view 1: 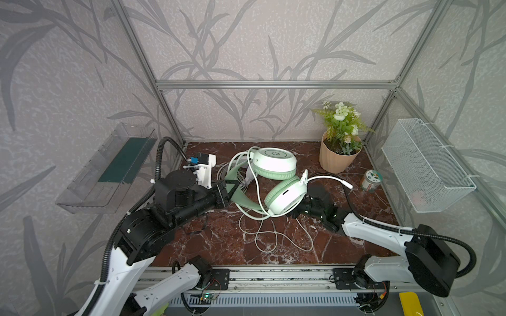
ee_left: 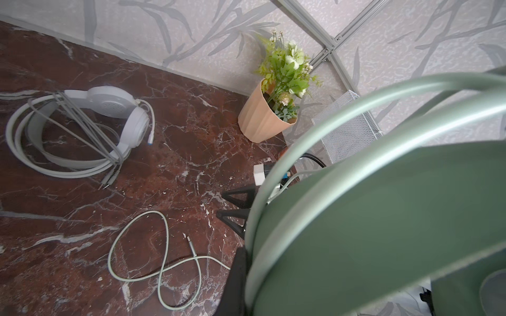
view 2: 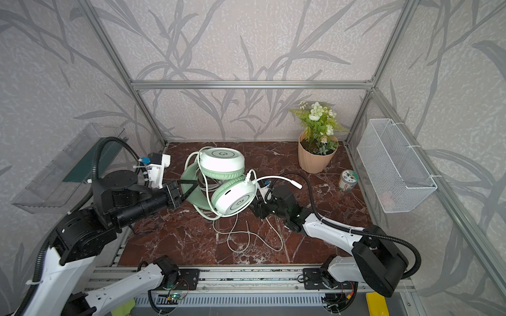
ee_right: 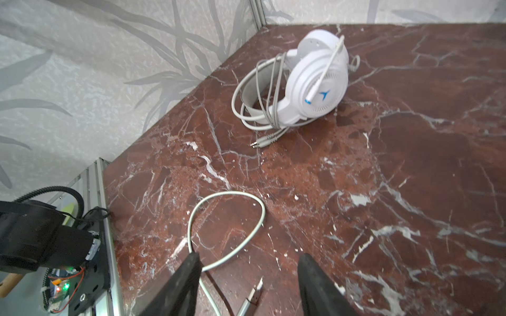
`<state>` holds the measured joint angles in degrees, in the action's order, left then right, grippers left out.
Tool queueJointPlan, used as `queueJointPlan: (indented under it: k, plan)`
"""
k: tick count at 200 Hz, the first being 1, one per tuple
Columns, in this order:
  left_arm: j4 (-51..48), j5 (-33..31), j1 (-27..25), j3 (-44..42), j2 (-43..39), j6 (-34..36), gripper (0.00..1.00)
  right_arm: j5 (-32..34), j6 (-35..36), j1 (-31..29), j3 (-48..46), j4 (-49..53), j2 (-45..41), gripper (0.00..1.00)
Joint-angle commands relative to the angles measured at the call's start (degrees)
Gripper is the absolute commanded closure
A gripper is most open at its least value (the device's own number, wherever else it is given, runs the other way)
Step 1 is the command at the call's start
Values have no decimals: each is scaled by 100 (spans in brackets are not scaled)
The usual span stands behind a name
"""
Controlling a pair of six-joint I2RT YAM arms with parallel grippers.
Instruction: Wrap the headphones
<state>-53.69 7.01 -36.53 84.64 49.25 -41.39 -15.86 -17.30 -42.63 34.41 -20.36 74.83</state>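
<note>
Mint headset (view 1: 284, 195): middle of the table (view 1: 342, 246), cable (ee_right: 227, 193) looping loose at its 6 o'clock.
Left gripper (view 1: 232, 188): at 9 o'clock, clamped on the mint headset.
Right gripper (ee_right: 249, 258): at 4 o'clock, jaws apart above the cable.
White headset (ee_right: 315, 82): lying at 10 o'clock, wrapped.
Flowerpot (view 1: 338, 158): 2 o'clock.

The table (view 1: 219, 246) has a red-brown, white-veined marble surface. A white headset (ee_right: 315, 82) lies on it near the rear left corner, with its cable wound around the headband. A pale green cable (ee_right: 227, 192) lies in loose loops at centre front. A potted plant (view 1: 338, 158) and a small jar (view 1: 370, 181) stand near the rear right corner.
</note>
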Motion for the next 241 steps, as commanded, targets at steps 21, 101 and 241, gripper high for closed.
queueJointPlan:
  k: [21,101,241]
  plan:
    - [70,-260,207,411,177,-25,100,262,-117,-272,-415,109,-442,35]
    - [231,916,1306,56,383,-294,100,433,-432,-652,-1313,213,-983,26]
    - [-40,1335,2598,-89,924,122,100,1744,-541,-1752,-1476,1761,-2477,100]
